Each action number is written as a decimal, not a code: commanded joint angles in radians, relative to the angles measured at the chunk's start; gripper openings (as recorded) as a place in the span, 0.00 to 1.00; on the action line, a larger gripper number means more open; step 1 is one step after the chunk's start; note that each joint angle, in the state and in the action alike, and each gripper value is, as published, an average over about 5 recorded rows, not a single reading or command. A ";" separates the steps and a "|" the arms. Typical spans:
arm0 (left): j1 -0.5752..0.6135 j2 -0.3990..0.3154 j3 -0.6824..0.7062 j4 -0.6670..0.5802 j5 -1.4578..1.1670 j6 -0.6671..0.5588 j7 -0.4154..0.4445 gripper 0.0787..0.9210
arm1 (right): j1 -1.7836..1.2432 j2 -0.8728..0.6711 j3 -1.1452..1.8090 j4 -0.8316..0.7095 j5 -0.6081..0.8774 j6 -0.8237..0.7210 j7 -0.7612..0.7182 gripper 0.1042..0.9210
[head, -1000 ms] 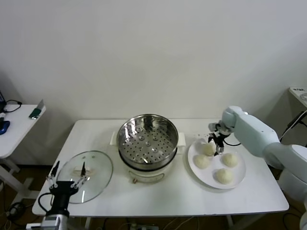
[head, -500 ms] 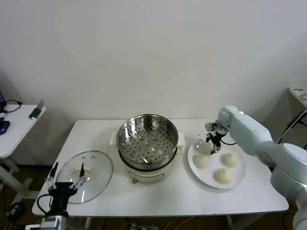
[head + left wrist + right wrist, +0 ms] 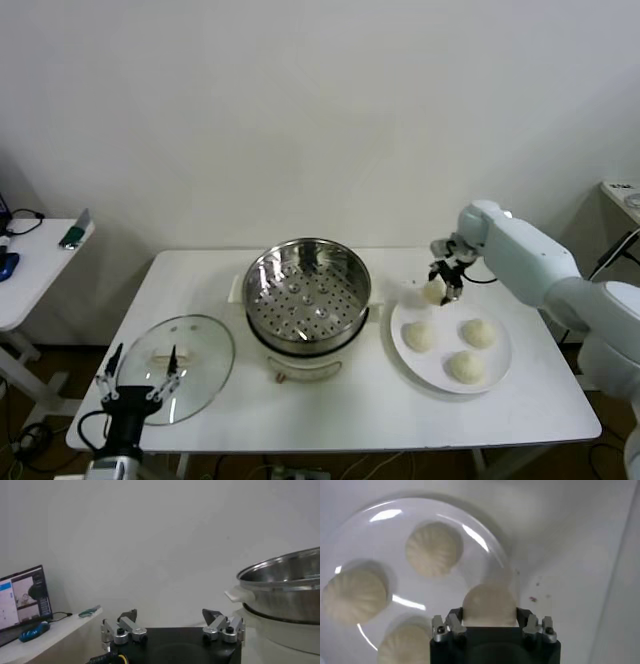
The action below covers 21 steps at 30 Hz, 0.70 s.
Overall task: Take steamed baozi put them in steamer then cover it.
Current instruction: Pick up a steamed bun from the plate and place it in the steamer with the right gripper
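Item one: your right claw [image 3: 444, 283] is gripping one bun [image 3: 434, 292], and it is holding that bun raised above the far-left rim of the plate [image 3: 500, 372]. A second ago that bun was sitting on the plate among the others and the claw was down around it; now it is lifting clear. In the right wrist view the bun [image 3: 489, 605] is sitting between the two fingers [image 3: 451, 624], its smooth round side facing the camera. It is round, so you are getting no long axis to read from it.

Item two: three buns are remaining on the plate, the nearest to the steamer [image 3: 419, 336], one beside it toward the right [image 3: 478, 333], one at the front [image 3: 466, 366]. Their pleated tops are facing up in the right wrist view.

Item three: the steamer [image 3: 308, 290] is standing open at the middle of the tabletop [image 3: 380, 410], its perforated floor bare.

Item four: the glass lid [image 3: 185, 352] is lying flat at the front left, handle up.

Item five: your left claw [image 3: 139, 382] is waiting spread wide at the lid's near edge, gripping nothing, much as before.
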 commanded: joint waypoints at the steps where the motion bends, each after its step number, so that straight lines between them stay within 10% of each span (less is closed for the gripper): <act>1: 0.008 -0.010 0.005 -0.005 -0.008 -0.003 0.001 0.88 | 0.264 0.044 -0.146 0.139 -0.004 0.213 -0.046 0.72; 21: 0.086 -0.013 0.005 -0.043 -0.085 0.015 0.007 0.88 | 0.258 0.374 -0.169 0.282 -0.081 0.374 -0.029 0.72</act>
